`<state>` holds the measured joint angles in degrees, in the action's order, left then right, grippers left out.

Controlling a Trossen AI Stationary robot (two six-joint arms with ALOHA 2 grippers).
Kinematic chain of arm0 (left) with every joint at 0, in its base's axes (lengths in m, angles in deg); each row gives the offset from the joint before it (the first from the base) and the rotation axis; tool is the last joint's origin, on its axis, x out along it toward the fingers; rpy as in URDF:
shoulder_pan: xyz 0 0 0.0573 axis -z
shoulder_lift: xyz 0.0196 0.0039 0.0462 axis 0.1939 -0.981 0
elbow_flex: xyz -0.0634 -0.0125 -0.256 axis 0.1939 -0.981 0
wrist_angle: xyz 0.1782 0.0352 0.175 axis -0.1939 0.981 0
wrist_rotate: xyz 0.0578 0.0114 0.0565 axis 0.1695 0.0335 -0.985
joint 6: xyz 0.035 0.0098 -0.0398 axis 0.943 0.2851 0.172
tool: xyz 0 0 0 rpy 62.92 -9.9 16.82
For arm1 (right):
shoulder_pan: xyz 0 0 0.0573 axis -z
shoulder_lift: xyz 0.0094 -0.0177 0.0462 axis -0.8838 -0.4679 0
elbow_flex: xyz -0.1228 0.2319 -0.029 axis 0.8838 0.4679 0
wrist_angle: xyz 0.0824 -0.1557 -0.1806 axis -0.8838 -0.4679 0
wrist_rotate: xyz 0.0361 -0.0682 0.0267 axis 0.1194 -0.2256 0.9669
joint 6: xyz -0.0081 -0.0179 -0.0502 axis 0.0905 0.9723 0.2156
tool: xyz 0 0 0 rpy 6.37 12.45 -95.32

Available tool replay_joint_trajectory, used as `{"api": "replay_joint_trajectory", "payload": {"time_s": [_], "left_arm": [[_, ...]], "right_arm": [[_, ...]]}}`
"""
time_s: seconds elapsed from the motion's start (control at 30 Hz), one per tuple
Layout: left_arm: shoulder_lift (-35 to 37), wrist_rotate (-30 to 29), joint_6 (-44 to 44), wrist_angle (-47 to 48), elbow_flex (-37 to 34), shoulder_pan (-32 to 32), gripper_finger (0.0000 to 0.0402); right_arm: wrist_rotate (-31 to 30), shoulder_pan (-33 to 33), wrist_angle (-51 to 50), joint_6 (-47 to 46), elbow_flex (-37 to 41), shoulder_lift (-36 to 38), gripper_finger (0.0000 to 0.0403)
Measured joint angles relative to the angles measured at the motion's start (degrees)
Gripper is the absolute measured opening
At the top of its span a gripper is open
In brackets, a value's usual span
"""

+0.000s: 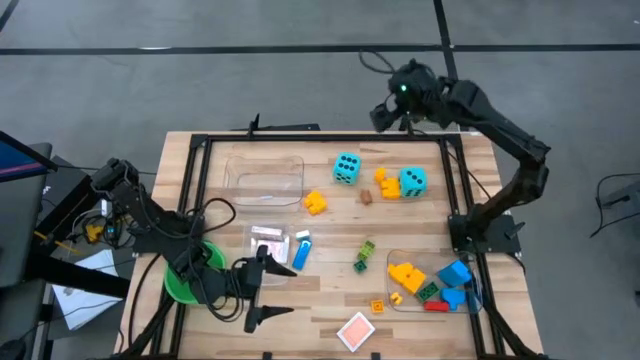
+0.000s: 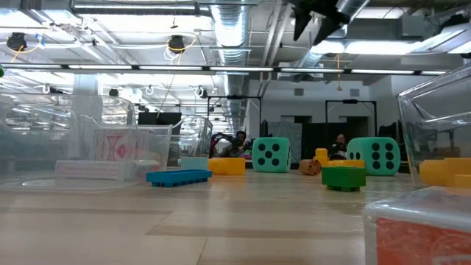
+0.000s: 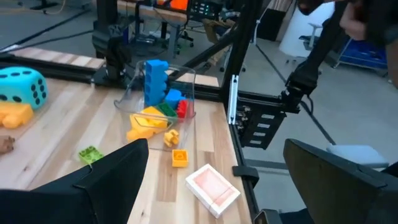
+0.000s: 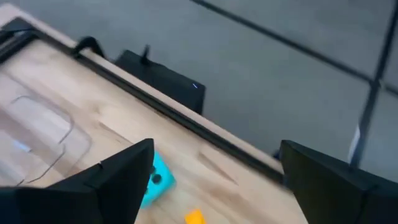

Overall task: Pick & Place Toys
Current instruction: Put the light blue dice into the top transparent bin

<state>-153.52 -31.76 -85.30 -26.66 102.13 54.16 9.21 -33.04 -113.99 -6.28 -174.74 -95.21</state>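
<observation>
Two cyan dice (image 1: 346,168) (image 1: 412,181) rest on the table's far half, with orange bricks (image 1: 385,183) between them and a yellow brick (image 1: 315,203) nearer. A blue brick (image 1: 301,250), green bricks (image 1: 364,255), a small orange brick (image 1: 377,306) and a red-and-white card deck (image 1: 356,330) lie flat nearer the front. My left gripper (image 1: 285,290) is open and empty, high at the front left, pointing toward the table's right, with the deck (image 3: 213,188) ahead of it. My right gripper (image 1: 385,112) is open and empty, high over the far edge, above a die (image 4: 155,180).
A clear bin (image 1: 473,290) at the front right holds yellow, blue, green and red bricks. A second clear bin (image 1: 265,180) stands at the far left. A third (image 1: 268,245) holds cards. A green cup (image 1: 180,285) sits under the left arm. A black frame (image 1: 460,200) borders the table.
</observation>
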Motion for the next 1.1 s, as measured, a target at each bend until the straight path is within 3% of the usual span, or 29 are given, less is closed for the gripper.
{"api": "replay_joint_trajectory", "payload": {"time_s": [0.27,0.63,0.93,1.1], "left_arm": [[4.0,-0.3,2.0,1.3,0.0,0.0,0.0369],[7.1,-0.2,9.1,2.6,0.0,-0.3,0.0369],[9.1,-0.4,12.5,5.1,0.0,-0.5,0.0369],[9.1,-0.5,13.8,5.1,0.0,-1.9,0.0369]], "right_arm": [[0.0,3.0,-20.8,-12.2,-9.2,-6.0,0.0353],[2.0,1.3,-20.5,-19.4,-6.5,-9.3,0.0353],[2.3,1.8,-20.8,-21.7,9.0,-8.1,0.0353],[0.2,4.8,-20.2,-23.4,21.6,-2.0,0.0353]]}}
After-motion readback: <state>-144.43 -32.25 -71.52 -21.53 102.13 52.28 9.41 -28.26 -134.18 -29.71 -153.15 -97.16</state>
